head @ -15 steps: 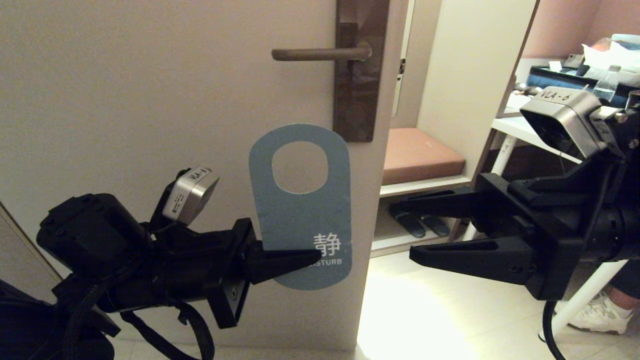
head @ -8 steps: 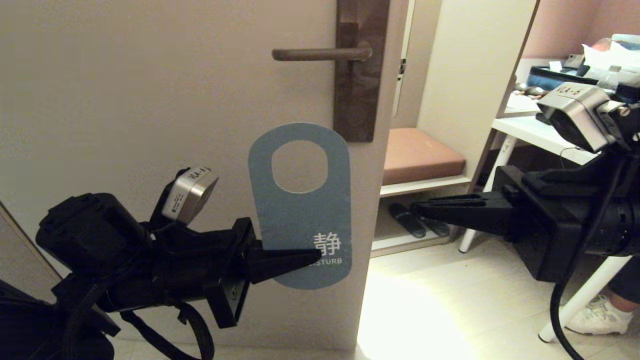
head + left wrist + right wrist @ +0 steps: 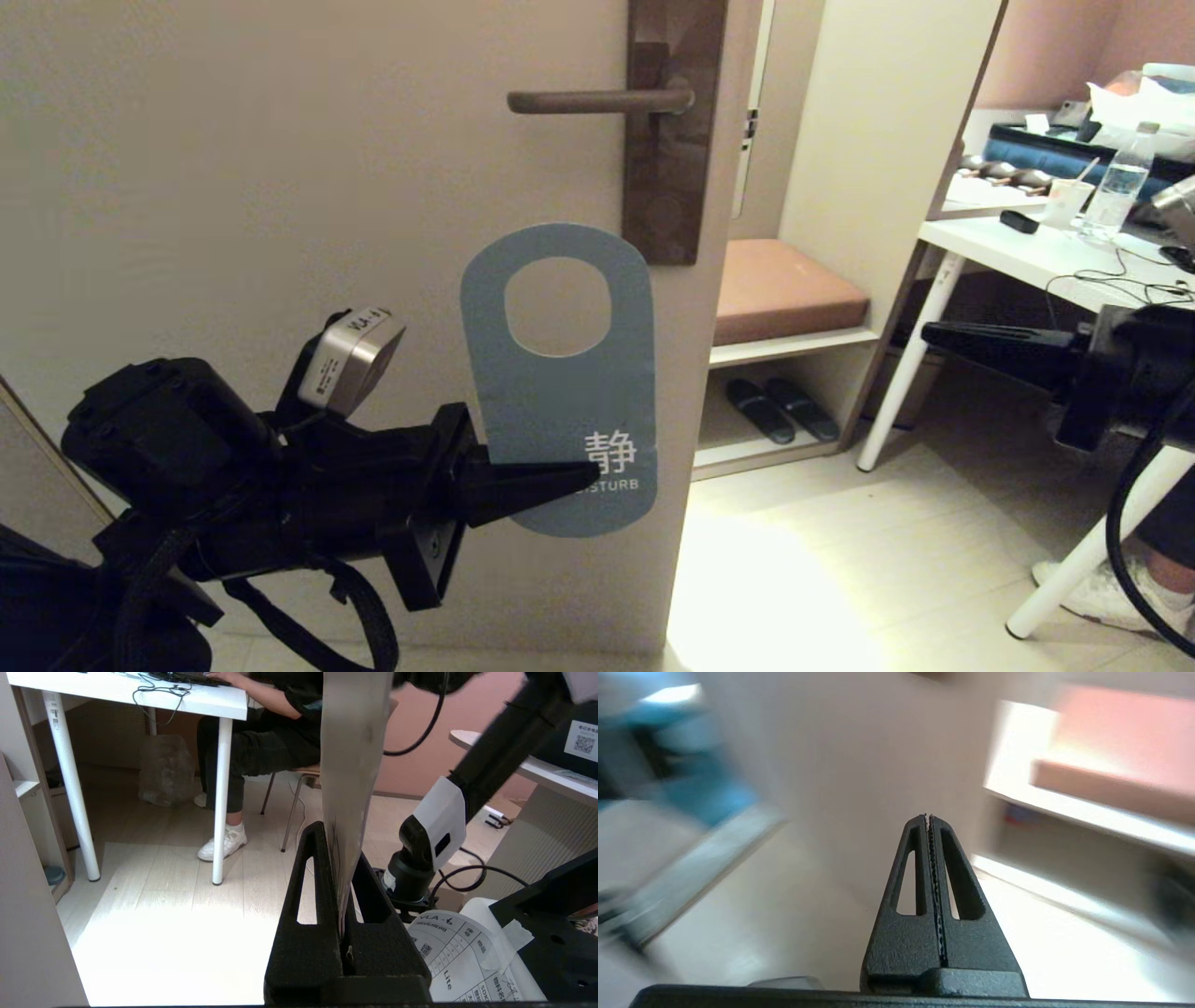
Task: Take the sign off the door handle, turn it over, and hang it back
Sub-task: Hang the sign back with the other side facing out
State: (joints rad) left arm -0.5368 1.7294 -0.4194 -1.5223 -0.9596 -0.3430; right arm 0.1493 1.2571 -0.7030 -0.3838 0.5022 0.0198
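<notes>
While I am watching from the head camera, the sign (image 3: 558, 392) is showing its blue-grey face toward me: a flat card with rounded ends, an oval hole in its upper half, a white Chinese character and the letters "ISTURB" near its lower end. It is standing upright in the air in front of the pale door (image 3: 280, 233), below the door handle (image 3: 597, 99) and off it, its top just beside the lower end of the dark backplate (image 3: 665, 140).

My left gripper (image 3: 560, 481) is reaching in level from the lower left, and its two fingers are shut on the card's left edge, near its lower end, one on each face; the left wrist view shows the sign (image 3: 350, 779) edge-on, pinched between them.

My right gripper (image 3: 943, 333) is hanging at the right edge of view, pointing left toward the doorway, well apart from the card. Its jaws are pressing together with nothing between them, as the right wrist view shows (image 3: 928, 817).

I am counting one sign, one handle, two grippers.
</notes>
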